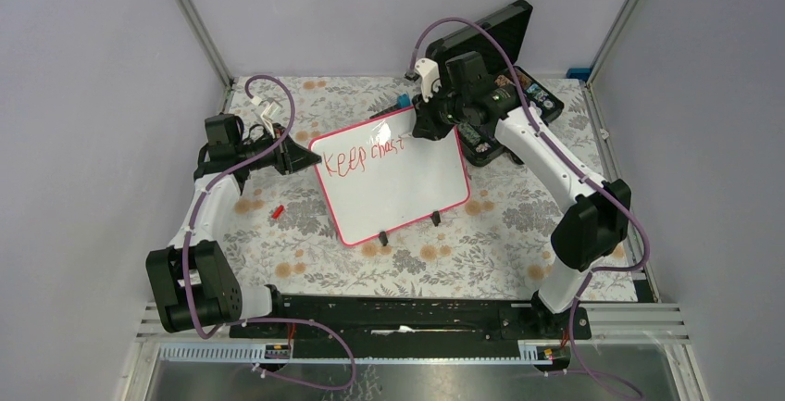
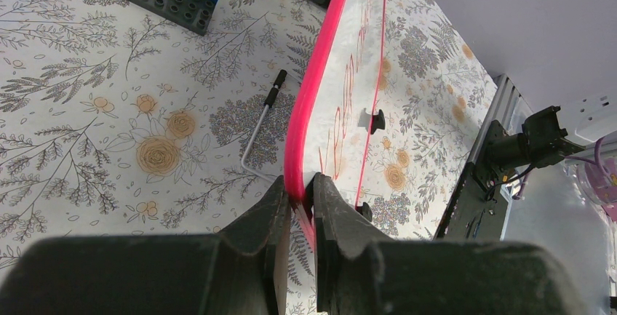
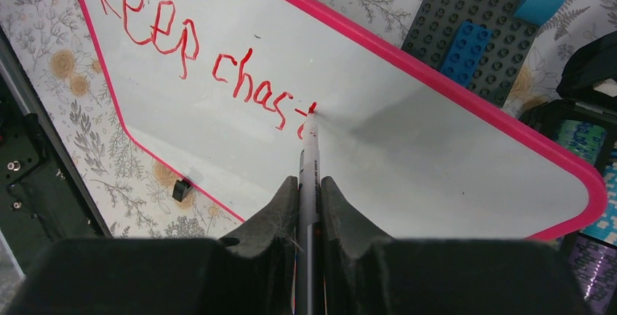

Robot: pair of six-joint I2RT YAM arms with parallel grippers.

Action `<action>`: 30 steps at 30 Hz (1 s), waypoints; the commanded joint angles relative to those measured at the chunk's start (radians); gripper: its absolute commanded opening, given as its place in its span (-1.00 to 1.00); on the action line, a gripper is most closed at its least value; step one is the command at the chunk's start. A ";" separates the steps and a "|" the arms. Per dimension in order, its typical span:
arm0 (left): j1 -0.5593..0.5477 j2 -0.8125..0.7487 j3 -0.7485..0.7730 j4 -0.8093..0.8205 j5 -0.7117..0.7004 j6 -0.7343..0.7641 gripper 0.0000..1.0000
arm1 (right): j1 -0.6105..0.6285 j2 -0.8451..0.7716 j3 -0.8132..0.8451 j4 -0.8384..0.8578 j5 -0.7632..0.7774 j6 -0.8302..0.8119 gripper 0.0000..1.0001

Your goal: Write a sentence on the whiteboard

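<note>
The whiteboard (image 1: 393, 179) with its pink frame lies tilted on the floral table. My left gripper (image 2: 298, 188) is shut on the whiteboard's pink left edge (image 2: 302, 111). My right gripper (image 3: 309, 180) is shut on a marker (image 3: 308, 155), whose red tip touches the whiteboard (image 3: 436, 140). The sentence (image 3: 196, 60) reads "Keep chas" in red, with a fresh stroke at the tip. From above, the sentence (image 1: 366, 156) runs along the board's upper left, and the right gripper (image 1: 428, 123) hangs over its upper edge.
A red cap (image 1: 277, 210) lies left of the board. A dark brick plate with blue bricks (image 3: 473, 35) sits behind the board, beside an open black case (image 1: 504, 95). A bent metal stand shows near the pink edge.
</note>
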 commanded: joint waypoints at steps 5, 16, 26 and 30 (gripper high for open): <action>-0.018 -0.006 0.017 0.030 -0.002 0.068 -1.00 | 0.006 -0.025 -0.008 0.020 -0.016 0.001 -1.00; -0.019 -0.010 0.015 0.030 -0.002 0.068 -1.00 | -0.020 -0.073 0.019 0.015 -0.038 0.022 -1.00; -0.018 -0.009 0.017 0.030 0.002 0.066 -1.00 | -0.030 -0.077 -0.016 0.008 -0.009 -0.009 -1.00; -0.019 -0.008 0.017 0.030 0.003 0.066 -1.00 | -0.028 -0.066 -0.022 0.008 -0.004 -0.011 -1.00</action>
